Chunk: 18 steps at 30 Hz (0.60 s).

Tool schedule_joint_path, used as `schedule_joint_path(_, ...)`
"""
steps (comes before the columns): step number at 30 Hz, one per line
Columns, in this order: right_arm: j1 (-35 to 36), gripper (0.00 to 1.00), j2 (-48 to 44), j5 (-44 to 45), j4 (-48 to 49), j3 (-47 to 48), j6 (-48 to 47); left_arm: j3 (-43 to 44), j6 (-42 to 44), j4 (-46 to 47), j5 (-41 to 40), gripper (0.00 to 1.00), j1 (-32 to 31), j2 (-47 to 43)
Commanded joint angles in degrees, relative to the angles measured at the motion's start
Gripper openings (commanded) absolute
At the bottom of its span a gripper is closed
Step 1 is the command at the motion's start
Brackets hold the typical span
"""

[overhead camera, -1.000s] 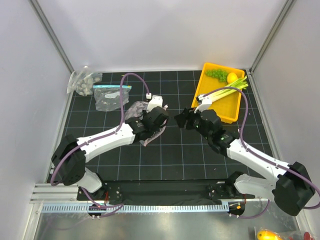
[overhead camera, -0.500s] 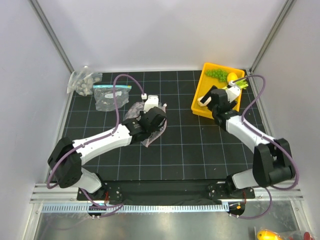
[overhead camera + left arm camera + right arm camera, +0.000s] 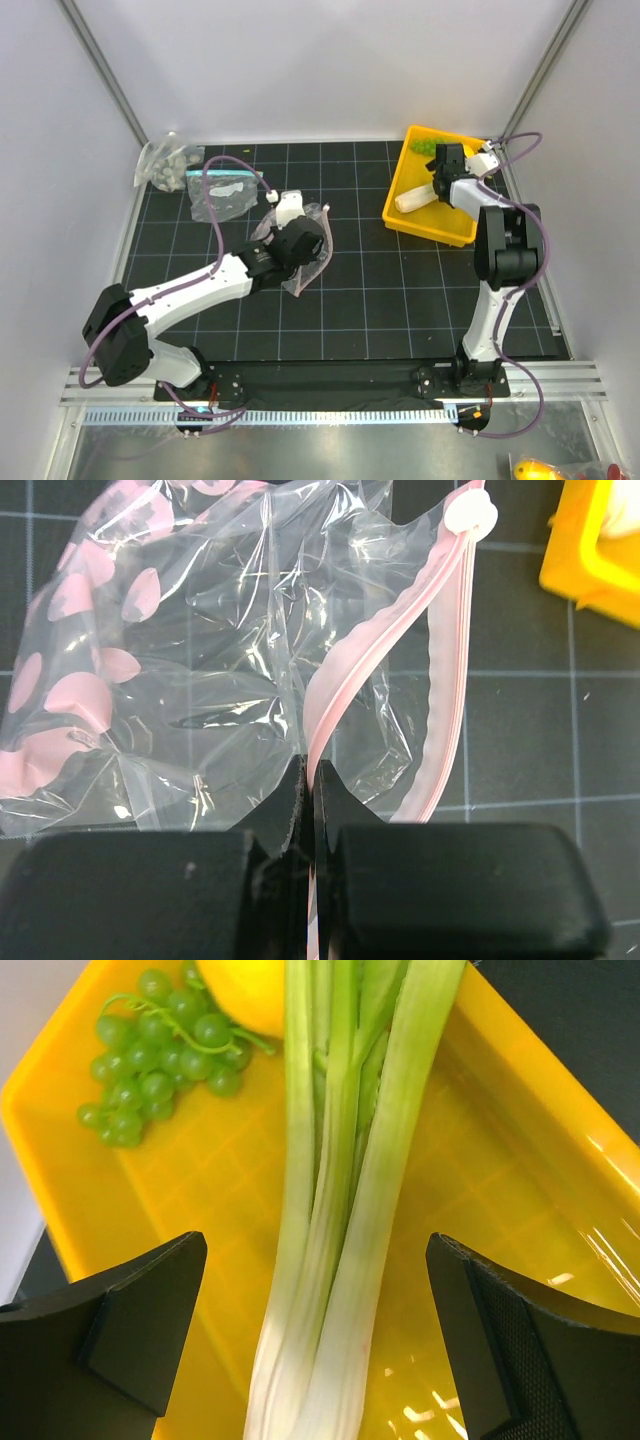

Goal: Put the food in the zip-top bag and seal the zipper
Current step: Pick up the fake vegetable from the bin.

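We see left gripper (image 3: 308, 780) pinched tight on pink zipper (image 3: 385, 645) of dotted zip-top bag (image 3: 190, 630); right gripper (image 3: 315, 1310) spread wide, fingers flanking leek (image 3: 345, 1140) in yellow tray (image 3: 190, 1190).

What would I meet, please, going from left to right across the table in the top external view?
Small bunched clear dotted bag → clear bag with a light-blue zipper strip → dotted zip-top bag with the pink strip → yellow tray.
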Motion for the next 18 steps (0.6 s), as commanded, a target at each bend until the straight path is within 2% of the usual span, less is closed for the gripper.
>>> schedule_joint_path(1,-2.4,1.00,5.5,-0.9,-0.5,6.4,3.2,-0.4,-5.7,-0.2,-5.1,0.00,-0.3,-3.1)
schedule_joint_path(7,-2.5,0.99,11.2,-1.4,-0.8,11.7,2.9,0.6,-3.7,0.6,-10.9,0.00,-0.3,-0.2)
schedule_joint_path(8,-2.6,0.95,11.3,-1.4,-0.1,11.9,2.5,1.0,-3.8,0.1,-11.0,0.01,-0.3,0.2)
schedule_joint_path(9,-2.4,0.84,11.5,-1.4,0.6,12.0,1.4,1.4,-3.7,-0.2,-10.9,0.00,-0.3,0.7)
schedule_joint_path(11,-2.5,0.72,11.7,-2.0,2.8,11.7,0.3,2.0,-3.2,-0.4,-9.8,0.00,-0.3,1.7)
schedule_joint_path(12,-2.5,0.57,11.4,-2.7,3.5,11.3,-0.5,2.4,-3.0,-0.3,-9.8,0.00,-0.3,2.0)
schedule_joint_path(14,-2.6,0.48,9.6,-3.8,8.6,7.8,-3.3,2.7,-1.6,-0.3,-9.9,0.00,-0.3,2.6)
schedule_joint_path(15,-2.6,0.37,8.6,-4.3,10.6,6.3,-3.8,3.1,-1.0,-0.2,-9.6,0.00,-0.3,2.8)
schedule_joint_path(18,-2.3,0.23,3.5,-4.0,14.8,0.5,-5.2,4.1,2.7,0.4,-7.3,0.00,-0.3,3.6)
